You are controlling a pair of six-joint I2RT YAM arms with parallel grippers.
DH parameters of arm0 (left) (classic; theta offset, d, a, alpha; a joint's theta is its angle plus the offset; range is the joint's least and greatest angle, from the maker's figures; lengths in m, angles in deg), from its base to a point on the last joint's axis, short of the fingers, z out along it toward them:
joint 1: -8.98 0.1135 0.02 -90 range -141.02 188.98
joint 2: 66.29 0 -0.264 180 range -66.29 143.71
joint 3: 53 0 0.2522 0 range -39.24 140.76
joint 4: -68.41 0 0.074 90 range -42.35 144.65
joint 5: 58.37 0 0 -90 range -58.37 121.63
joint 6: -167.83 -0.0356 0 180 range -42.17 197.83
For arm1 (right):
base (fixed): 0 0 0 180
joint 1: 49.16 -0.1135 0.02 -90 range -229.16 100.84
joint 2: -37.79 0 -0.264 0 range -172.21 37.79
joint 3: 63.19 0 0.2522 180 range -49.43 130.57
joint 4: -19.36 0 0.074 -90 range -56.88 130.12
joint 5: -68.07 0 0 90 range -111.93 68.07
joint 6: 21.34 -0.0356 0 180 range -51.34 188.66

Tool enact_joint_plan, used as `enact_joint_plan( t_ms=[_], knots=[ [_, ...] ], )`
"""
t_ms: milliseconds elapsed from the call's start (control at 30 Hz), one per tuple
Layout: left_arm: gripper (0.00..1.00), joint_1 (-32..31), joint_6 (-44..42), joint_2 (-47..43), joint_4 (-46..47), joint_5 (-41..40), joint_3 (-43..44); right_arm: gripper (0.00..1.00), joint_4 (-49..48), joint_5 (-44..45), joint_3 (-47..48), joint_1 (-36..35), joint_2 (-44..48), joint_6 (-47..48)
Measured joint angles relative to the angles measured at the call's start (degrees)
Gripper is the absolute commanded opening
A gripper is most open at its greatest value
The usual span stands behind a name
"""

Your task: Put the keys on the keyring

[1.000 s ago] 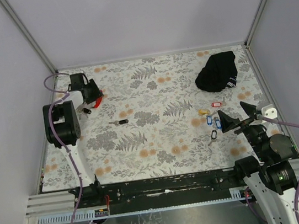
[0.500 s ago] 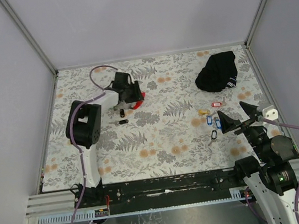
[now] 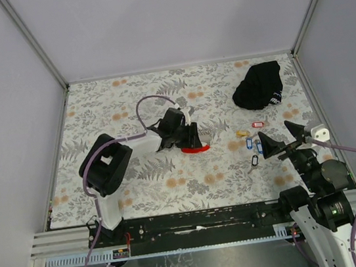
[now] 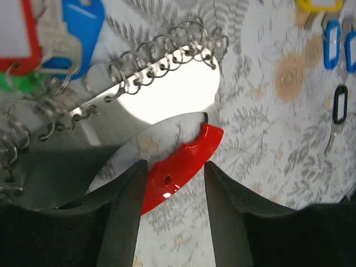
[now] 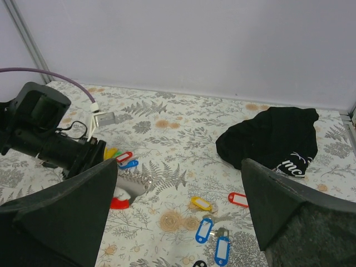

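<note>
Overhead view of a flower-patterned counter (image 3: pixel 173 194). Left claw (image 3: pixel 186 137) at centre frame, clenched on the keyring (image 4: pixel 172 100): red end (image 4: pixel 186 158) pinched flat between the two fingers (image 4: pixel 125 211), jaws roughly half apart to fit its width. Grey strap and a row of thin wire loops (image 4: pixel 167 53) trailing from the grip toward the upper left of the left wrist view, with red, blue and green tags (image 4: pixel 83 22) already threaded there. Hard to tell from above whether lifted or dragging on the counter.

Right claw (image 5: pixel 179 167) at lower right of the overhead frame, released and spread fully wide, gripping nothing, hovering just short of the loose keys (image 3: pixel 249 143). Five of these, close together right of centre: yellow, red, two blue and one black tag. Black cloth bundle (image 3: pixel 261 85) at upper right, apart from the keys.

Likely handling: keys light, stiff and slick, lying flat, so prone to skating away under a closing finger. Best taken across the plastic tag, leaving the hole end free for threading. Keyring probably floppy along the strap and springy at the loops, with the firmest hold at the stiff red end, as now.
</note>
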Motion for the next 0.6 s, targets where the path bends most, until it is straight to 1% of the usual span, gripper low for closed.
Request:
enact_joint_plan(
  t_ms=[133, 300, 400, 500, 600],
  knots=[
    [0.49, -2.5, 0.7, -4.9, 1.1, -0.1, -6.4, 0.99, 0.0, -0.7, 0.0, 0.0, -1.2, 0.0],
    [0.57, -5.3, 3.1, -15.0, 1.4, -0.2, -17.8, 0.99, 0.1, -1.9, 0.1, 0.0, -4.6, -0.7],
    [0.67, -5.4, 4.7, -20.6, 1.4, -1.1, -22.4, 0.99, 0.8, -3.5, 1.3, 0.0, -9.4, -1.6],
    [0.73, -5.3, 6.4, -26.0, 1.8, -3.3, -25.6, 0.99, 1.6, -5.4, 3.0, 0.0, -14.6, -2.6],
    [0.79, -5.0, 8.2, -32.4, 2.1, -6.4, -28.7, 0.99, 2.1, -8.7, 5.7, 0.0, -21.9, -3.7]
  ],
)
